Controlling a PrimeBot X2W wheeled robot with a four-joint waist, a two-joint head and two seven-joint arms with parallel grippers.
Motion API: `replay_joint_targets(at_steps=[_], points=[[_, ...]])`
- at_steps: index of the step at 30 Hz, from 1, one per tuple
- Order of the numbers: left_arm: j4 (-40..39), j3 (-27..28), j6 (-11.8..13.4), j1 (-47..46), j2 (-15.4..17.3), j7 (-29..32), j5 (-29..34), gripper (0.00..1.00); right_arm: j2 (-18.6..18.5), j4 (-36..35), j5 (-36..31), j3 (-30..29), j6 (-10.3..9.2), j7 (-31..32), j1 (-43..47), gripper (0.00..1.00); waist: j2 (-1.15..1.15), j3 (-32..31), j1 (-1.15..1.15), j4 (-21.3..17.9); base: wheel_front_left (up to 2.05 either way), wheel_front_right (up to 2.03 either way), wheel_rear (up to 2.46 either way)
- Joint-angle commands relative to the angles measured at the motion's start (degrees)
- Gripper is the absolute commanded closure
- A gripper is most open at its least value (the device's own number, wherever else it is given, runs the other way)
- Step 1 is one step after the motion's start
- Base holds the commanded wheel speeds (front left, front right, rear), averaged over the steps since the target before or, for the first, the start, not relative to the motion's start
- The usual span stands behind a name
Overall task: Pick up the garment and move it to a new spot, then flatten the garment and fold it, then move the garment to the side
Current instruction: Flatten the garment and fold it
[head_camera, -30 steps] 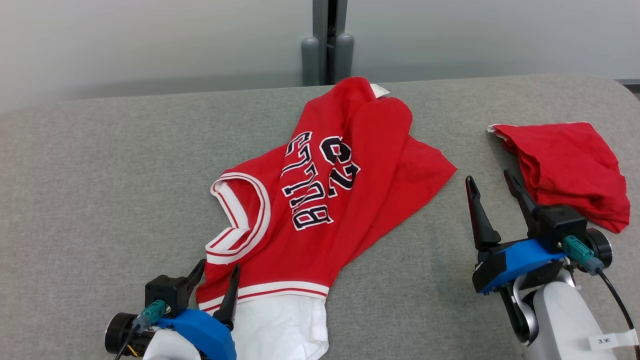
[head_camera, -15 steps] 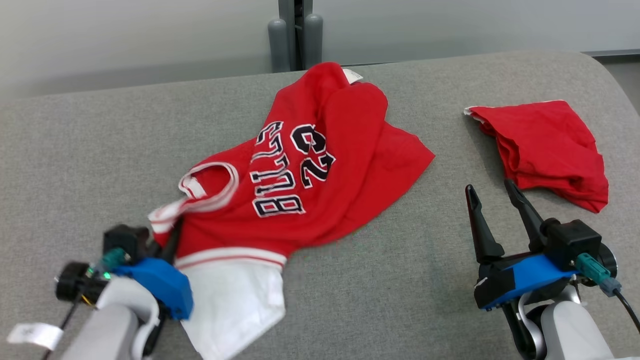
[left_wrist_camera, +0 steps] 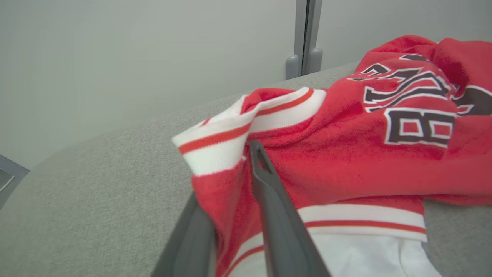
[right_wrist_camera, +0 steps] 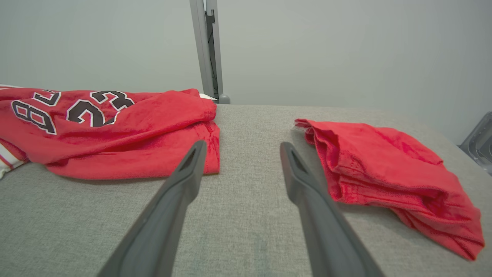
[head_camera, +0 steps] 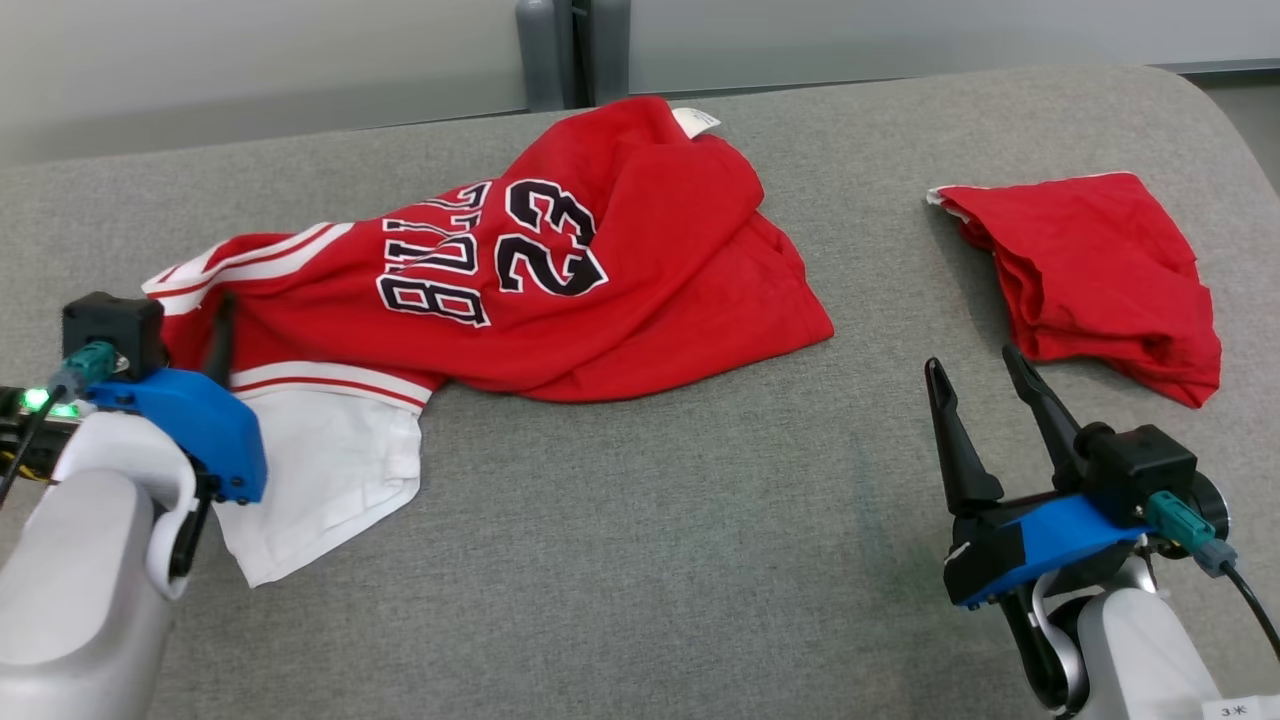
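A red jersey [head_camera: 560, 300] with white-striped trim, dark "BULLS 23" lettering and a white under-layer [head_camera: 320, 470] lies stretched across the grey padded table [head_camera: 650, 520]. My left gripper [head_camera: 205, 320] is at the jersey's left end, partly open around the red fabric beside the striped trim. In the left wrist view the cloth is between the gripper's fingers, and the jersey [left_wrist_camera: 384, 161] hides one fingertip. My right gripper [head_camera: 971, 360] stands open at the lower right, over bare table. In the right wrist view, the right gripper [right_wrist_camera: 243, 145] holds nothing, and the jersey [right_wrist_camera: 115, 130] lies to its left.
A second crumpled red garment [head_camera: 1090, 280] lies at the table's right, just beyond and to the right of my right gripper, and shows in the right wrist view as the second garment [right_wrist_camera: 376, 169]. A grey post [head_camera: 570, 50] stands behind the table's far edge against a pale wall.
My left gripper has moved left with the jersey's trimmed end, dragging and stretching the jersey leftward. The head camera has shifted too. The right gripper stays open in place.
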Motion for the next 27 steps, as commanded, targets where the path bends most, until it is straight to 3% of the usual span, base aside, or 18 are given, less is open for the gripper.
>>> replay_joint_targets(at_steps=[1, 7, 13, 18, 27], points=[[0.65, 0.04, -0.39, -0.64, -0.83, -0.57, -0.66, 0.00, 0.01, 0.42, 0.17, -0.04, -0.01, 0.09, -0.90, 0.00, 0.00, 0.00, 0.00, 0.21, 0.00, 0.00, 0.00], [1.15, 0.30, -0.89, 2.31, -3.08, -4.08, -2.79, 0.00, 0.00, 2.38, -1.17, -1.07, -0.02, 1.04, -2.62, 0.00, 0.00, -0.49, 0.00, 2.23, 0.00, 0.00, 0.00], [-3.89, 1.14, -0.39, 7.43, -4.48, -8.02, -4.83, 0.00, -0.01, 4.20, -2.36, -2.00, -0.01, 3.30, -4.68, 0.00, 0.00, -1.42, 0.00, 5.15, 0.00, 0.00, 0.00], [-11.47, 1.41, 1.94, 13.20, -5.80, -10.68, -5.59, 0.00, -0.28, 7.42, -2.39, -1.93, -0.01, 6.67, -7.75, 0.00, 0.00, -1.80, 0.00, 7.65, 0.00, 0.00, 0.00], [-21.59, -0.86, 5.36, 20.22, -9.84, -12.17, -5.60, 0.00, -5.29, 19.28, -1.30, -2.89, -0.02, 14.23, -17.52, 0.00, 0.00, 0.24, 0.00, 12.16, 0.00, 0.00, 0.00]])
